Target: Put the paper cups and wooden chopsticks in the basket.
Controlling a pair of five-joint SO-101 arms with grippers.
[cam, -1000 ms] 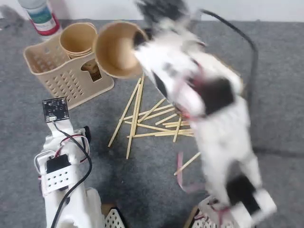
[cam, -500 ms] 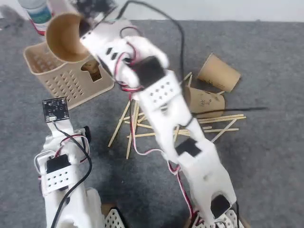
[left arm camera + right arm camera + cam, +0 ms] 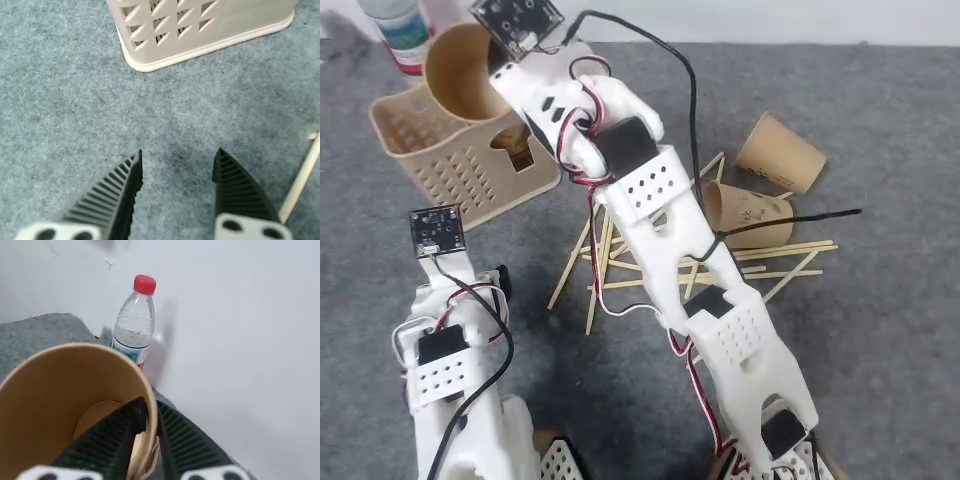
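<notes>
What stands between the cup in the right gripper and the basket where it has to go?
Nothing visible does. The right gripper holds the cup by its rim, over the far part of the basket in the high view. The cup itself hides what lies in the basket under it.

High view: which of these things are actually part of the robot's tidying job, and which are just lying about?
Part of the job:
- basket
- held paper cup, pinched in the right arm's fingers
- outer lying cup
- inner lying cup
- wooden chopsticks, scattered

Just lying about:
- water bottle
- grey carpet
</notes>
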